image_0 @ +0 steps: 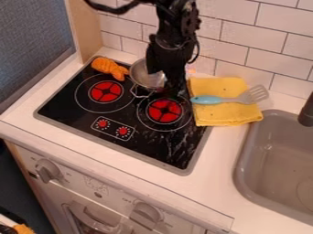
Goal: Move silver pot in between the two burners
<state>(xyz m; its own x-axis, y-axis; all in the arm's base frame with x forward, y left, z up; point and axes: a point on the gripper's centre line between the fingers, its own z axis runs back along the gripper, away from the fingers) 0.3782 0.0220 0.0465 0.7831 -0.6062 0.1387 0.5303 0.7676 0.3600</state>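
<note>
The silver pot [145, 77] is seen just beside the tool [173, 87], whose spread or hold cannot be told. Grasping seems underway; next, placement between left burner [105, 91] and right burner [164, 111] is needed.

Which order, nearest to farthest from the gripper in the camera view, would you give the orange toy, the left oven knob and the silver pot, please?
1. Silver pot, immediately left
2. Orange toy, farther left
3. Left oven knob, lower left
</note>
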